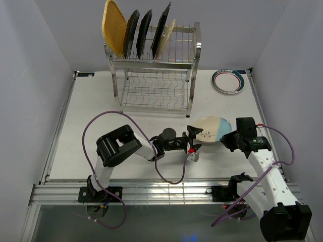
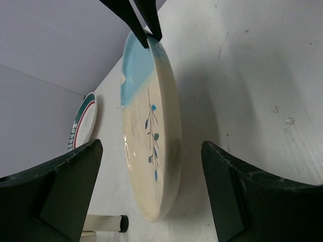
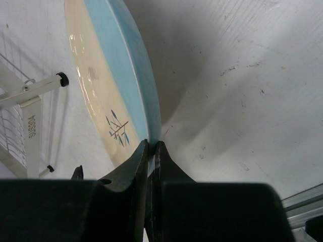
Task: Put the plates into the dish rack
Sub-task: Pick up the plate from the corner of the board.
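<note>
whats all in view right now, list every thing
dish rack: one, shiny steel, two tiers, far middle of the table
plates in the rack: five, orange-tan woven at the left end, three dark, one tan at the right end, all on edge in the top tier
teal-rimmed plate: one, white, flat on the table at the far right
cream-blue plate: one, cream and pale blue with a sprig, in front of the rack, between the two grippers
table: one, white, under everything
cables: two, purple, one looping off each arm
left gripper: one, black, open, a finger each side of the cream-blue plate
right gripper: one, black, shut on the cream-blue plate's rim
</note>
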`<state>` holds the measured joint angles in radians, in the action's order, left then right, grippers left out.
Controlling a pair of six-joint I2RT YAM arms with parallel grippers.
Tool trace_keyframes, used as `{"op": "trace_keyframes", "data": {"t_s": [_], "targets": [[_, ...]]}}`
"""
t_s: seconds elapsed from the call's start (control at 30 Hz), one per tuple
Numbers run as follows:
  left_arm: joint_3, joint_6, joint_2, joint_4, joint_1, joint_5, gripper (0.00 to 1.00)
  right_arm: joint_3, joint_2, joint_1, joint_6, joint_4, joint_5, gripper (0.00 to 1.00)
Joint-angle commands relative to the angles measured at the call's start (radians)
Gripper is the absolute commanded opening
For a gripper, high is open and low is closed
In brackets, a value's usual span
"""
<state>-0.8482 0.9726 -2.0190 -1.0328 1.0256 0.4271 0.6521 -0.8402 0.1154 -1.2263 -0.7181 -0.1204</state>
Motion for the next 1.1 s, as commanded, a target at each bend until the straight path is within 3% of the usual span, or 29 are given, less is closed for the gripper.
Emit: {"op": "trace_keyframes", "data": {"t_s": [0.0,0.1,0.23,0.43,0.57,0.7,0.87,1.07], "targets": [[-0.022,0.026,-0.006,0.057,0.024,-0.008,0.89,0.066,0.039,0.007,-0.004,0.045,0.024,0.08],[-0.048,0.028,-0.036,0.066,0.033,-0.051,0.82,0.064,0.043,0.007,0.001,0.045,0.039,0.08],[-0.077,0.063,-0.070,0.077,0.042,-0.068,0.53,0.060,0.043,0.009,0.005,0.046,0.051,0.08],[-0.117,0.069,-0.103,0.079,0.057,-0.125,0.40,0.046,0.049,0.012,0.008,0.055,0.059,0.08],[-0.126,0.069,-0.104,0.070,0.062,-0.148,0.17,0.037,0.056,0.012,0.013,0.057,0.054,0.08],[-0.135,0.061,-0.113,0.011,0.074,-0.197,0.00,0.020,0.053,0.012,0.028,0.072,0.073,0.08],[-0.134,0.058,-0.132,-0.039,0.079,-0.235,0.00,0.011,0.050,0.012,0.042,0.085,0.074,0.08],[-0.124,0.049,-0.135,-0.090,0.082,-0.261,0.00,-0.003,0.066,0.012,0.050,0.098,0.070,0.27]]}}
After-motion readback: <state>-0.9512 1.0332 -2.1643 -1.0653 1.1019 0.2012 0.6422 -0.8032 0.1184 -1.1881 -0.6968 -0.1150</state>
